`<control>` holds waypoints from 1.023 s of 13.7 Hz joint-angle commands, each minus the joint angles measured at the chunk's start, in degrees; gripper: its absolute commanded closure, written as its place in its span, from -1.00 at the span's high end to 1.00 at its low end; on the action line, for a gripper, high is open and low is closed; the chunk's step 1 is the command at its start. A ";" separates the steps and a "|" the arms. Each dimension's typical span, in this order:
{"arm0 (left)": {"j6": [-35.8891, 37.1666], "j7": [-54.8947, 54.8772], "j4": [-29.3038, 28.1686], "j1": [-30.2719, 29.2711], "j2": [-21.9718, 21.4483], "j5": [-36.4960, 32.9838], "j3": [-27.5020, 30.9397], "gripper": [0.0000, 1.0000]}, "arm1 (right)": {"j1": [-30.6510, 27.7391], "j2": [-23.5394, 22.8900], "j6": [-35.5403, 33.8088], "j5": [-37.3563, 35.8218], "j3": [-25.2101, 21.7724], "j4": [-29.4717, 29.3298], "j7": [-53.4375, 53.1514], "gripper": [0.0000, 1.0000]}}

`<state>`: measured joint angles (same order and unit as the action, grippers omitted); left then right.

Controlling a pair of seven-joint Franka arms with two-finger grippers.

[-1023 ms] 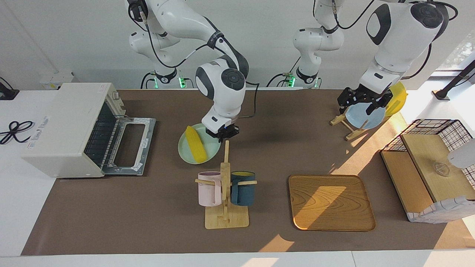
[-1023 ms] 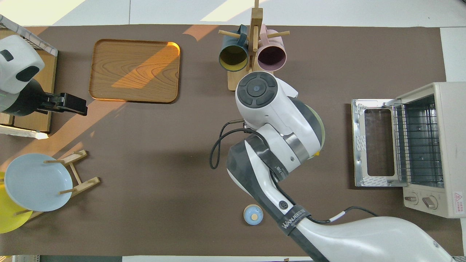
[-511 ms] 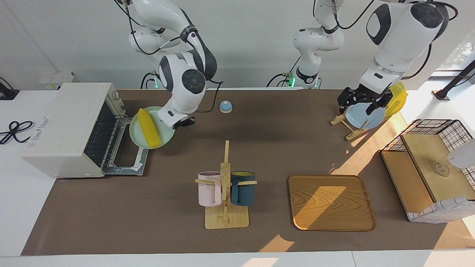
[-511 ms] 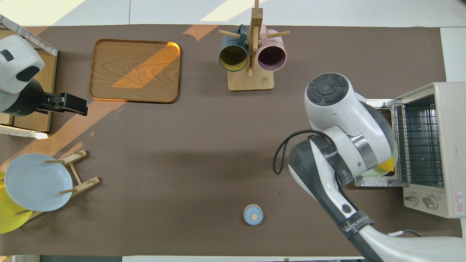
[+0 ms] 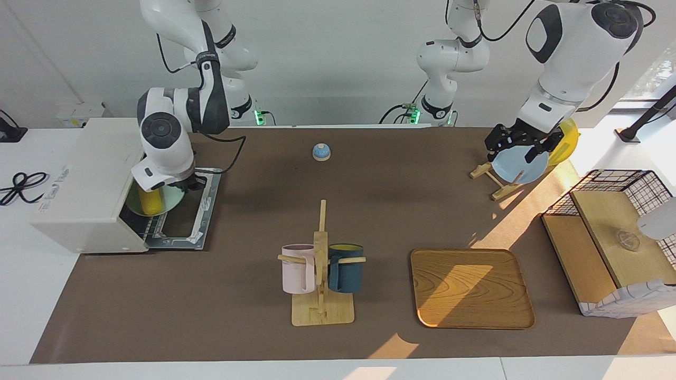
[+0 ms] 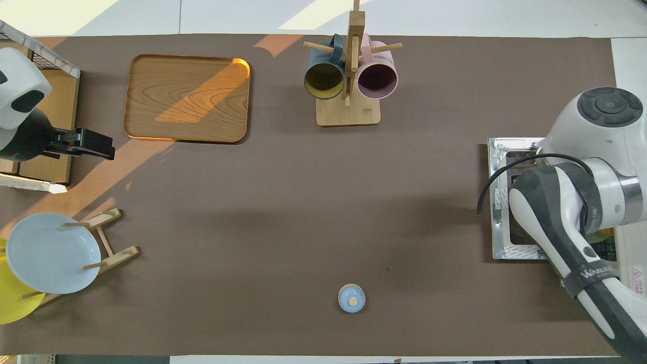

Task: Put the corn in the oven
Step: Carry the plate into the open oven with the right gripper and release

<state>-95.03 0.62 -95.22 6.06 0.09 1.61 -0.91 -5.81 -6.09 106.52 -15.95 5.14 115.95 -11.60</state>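
Note:
The yellow corn (image 5: 149, 201) lies on a pale green plate (image 5: 170, 198), and both are partly inside the mouth of the white oven (image 5: 90, 179). The oven's door (image 5: 186, 214) lies folded down on the table. My right gripper (image 5: 187, 185) is shut on the plate's rim, above the open door. In the overhead view the right arm covers the oven's opening, and only a sliver of the plate (image 6: 599, 235) shows. My left gripper (image 5: 520, 145) hangs open high between the plate rack and the wooden tray, at the left arm's end, holding nothing.
A mug rack (image 5: 319, 269) with a pink and a dark blue mug stands mid-table, beside a wooden tray (image 5: 470, 287). A small blue bell (image 5: 321, 152) sits near the robots. A blue plate (image 5: 520, 168) and a yellow plate (image 5: 566, 138) stand in a rack beside a wire basket (image 5: 612, 232).
My right arm has carried the plate with the corn from the middle of the table to the oven's mouth. The left arm has barely moved.

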 commanded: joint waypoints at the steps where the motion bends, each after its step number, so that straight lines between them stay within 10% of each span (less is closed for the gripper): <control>1: -0.86 -0.53 -1.72 -0.70 -1.59 0.59 -0.32 1.00 | -2.18 2.57 4.29 -0.84 0.84 5.07 1.76 -1.00; 7: -0.77 -0.53 -1.72 -0.70 -1.59 0.59 -0.32 1.00 | -6.32 3.63 10.98 -0.05 1.02 9.39 5.54 -1.00; 9: -0.77 -0.53 -1.81 -0.70 -1.59 0.68 -0.32 1.00 | -5.97 3.28 10.55 0.30 1.02 8.60 5.63 -0.53; 14: -0.77 -0.53 -1.72 -0.70 -1.59 0.68 -0.32 1.00 | -5.61 1.61 7.82 6.02 1.28 3.77 5.63 -0.16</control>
<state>-95.03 0.62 -95.22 6.06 0.09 1.61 -0.91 -10.74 -3.29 115.57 -11.74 5.75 122.18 -7.49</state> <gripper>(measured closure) 0.000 0.577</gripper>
